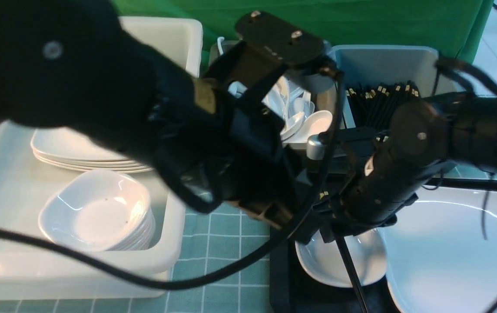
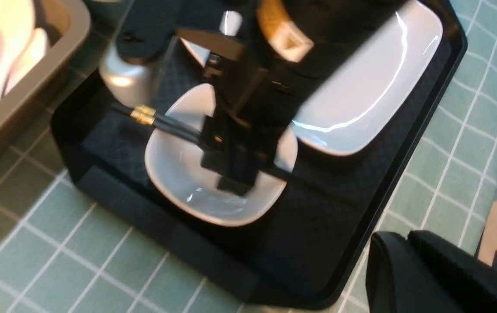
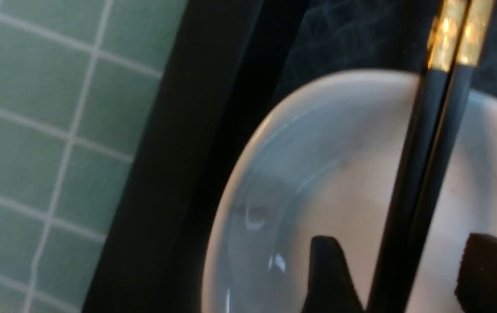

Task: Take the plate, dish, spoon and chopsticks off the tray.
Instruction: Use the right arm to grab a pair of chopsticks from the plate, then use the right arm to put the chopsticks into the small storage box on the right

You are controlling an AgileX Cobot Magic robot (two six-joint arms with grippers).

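1. The right gripper [image 3: 405, 278] hangs wide open astride the chopsticks [image 3: 422, 174], gripping nothing. They lie across the dish [image 3: 318, 174] on the tray [image 3: 179, 174].
2. Closing off-centre could pinch only one stick, and the other would roll away.
3. Dropping too low could knock or tip the dish.
4. The left gripper [image 2: 409, 265] is closed and empty.

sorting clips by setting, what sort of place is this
Probably a mock canteen dish-return station, staged for testing: a deep white plastic tub of stacked glossy white plates, separate heaps of white soup spoons and black gold-banded chopsticks, and a plain green cloth backdrop.
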